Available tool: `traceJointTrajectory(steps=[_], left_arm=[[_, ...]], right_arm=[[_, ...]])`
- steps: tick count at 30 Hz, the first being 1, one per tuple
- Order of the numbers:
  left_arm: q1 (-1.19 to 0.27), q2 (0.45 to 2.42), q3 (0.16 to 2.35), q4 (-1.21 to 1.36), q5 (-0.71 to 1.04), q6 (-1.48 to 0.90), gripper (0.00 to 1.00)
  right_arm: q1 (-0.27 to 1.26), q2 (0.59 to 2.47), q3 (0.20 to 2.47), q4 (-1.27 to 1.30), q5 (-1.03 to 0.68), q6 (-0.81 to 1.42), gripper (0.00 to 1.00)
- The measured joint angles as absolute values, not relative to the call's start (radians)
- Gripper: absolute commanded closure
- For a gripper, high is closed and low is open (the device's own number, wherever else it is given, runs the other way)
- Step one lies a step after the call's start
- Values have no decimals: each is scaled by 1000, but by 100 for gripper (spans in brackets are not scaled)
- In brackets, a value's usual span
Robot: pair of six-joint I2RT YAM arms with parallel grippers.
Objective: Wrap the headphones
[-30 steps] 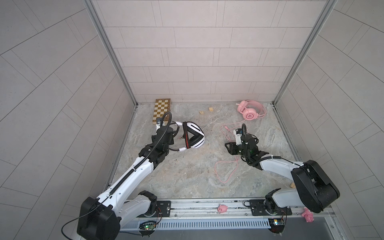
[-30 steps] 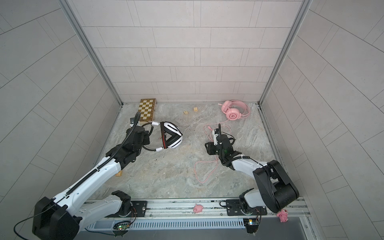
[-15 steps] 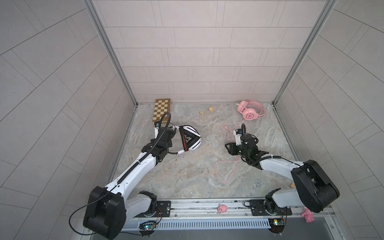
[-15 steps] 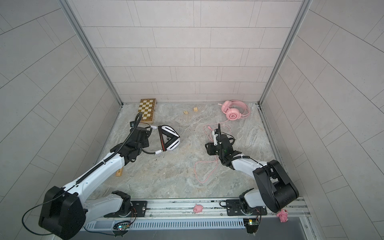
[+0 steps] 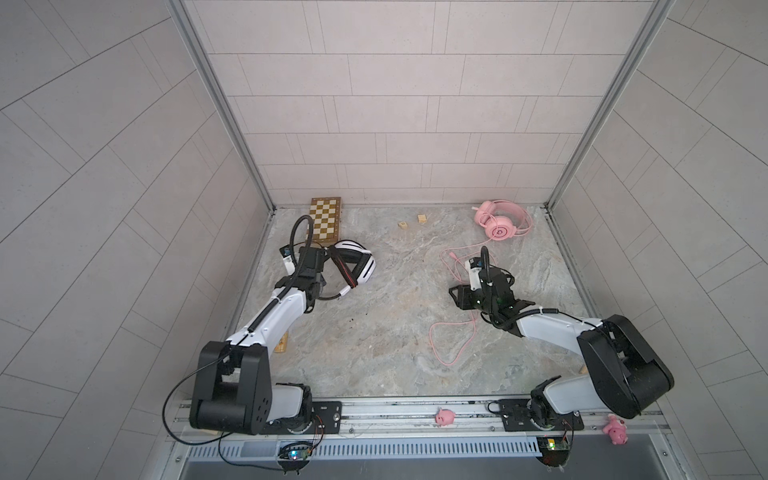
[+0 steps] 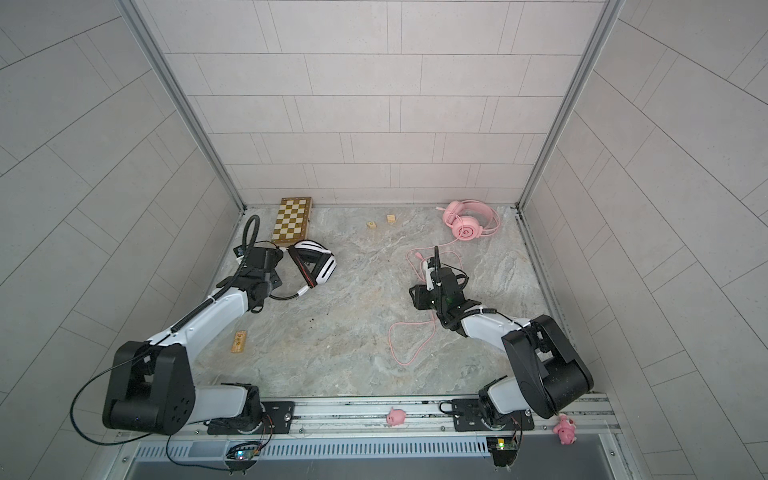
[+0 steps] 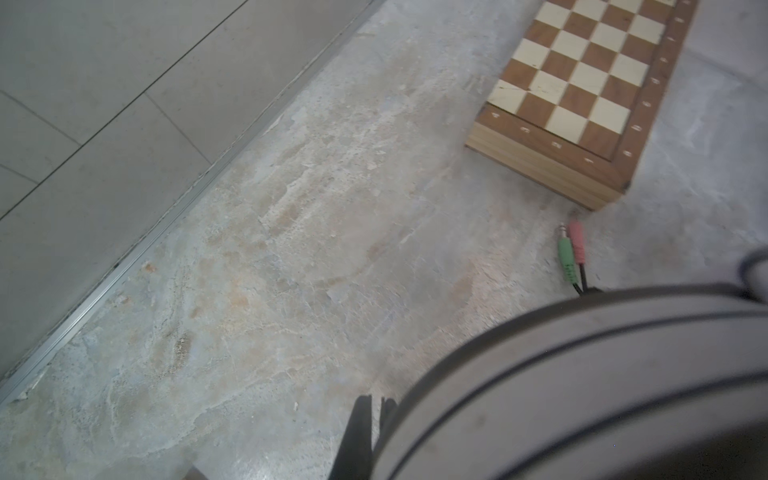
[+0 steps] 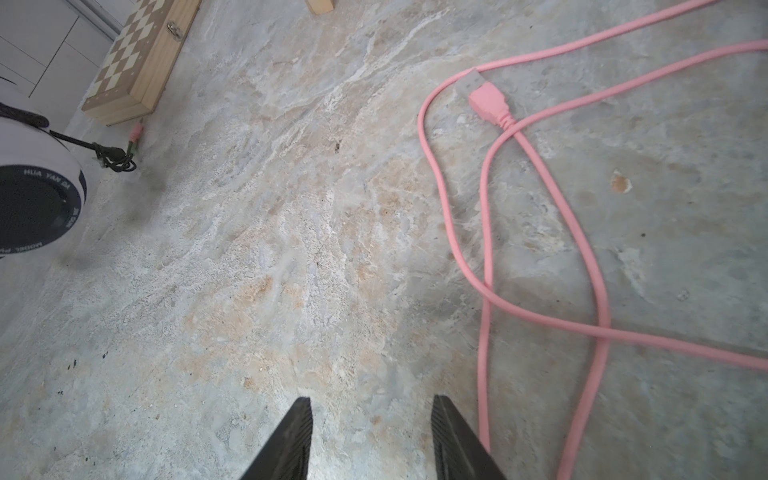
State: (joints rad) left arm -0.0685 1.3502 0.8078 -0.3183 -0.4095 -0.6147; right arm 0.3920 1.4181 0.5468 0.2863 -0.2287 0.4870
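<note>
Marbled tabletop (image 5: 374,332), chessboard box (image 5: 326,219), two wooden cubes (image 5: 422,218), wooden block (image 6: 240,341), pink headphones (image 5: 500,224)

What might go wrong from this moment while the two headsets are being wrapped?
The white headset's loose plugs lie at the chessboard's corner; the tail may snag there.
The pink cord crosses itself in loops beside the open right pincer; pulling one strand may knot it or drag the pink headset.
The left pincer is shut against the white headset's band; its hold is unclear and might slip.
</note>
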Motion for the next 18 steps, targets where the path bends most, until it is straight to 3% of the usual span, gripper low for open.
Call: traceJointTrajectory(steps=[11,18], left_arm=[[15,1398,814,-397,-436,-762,100],[48,1534,922,-542,-468,-822,100]], right_arm=[[392,1422,550,286,-231,488,52],[392,1424,550,286,-231,490,52]])
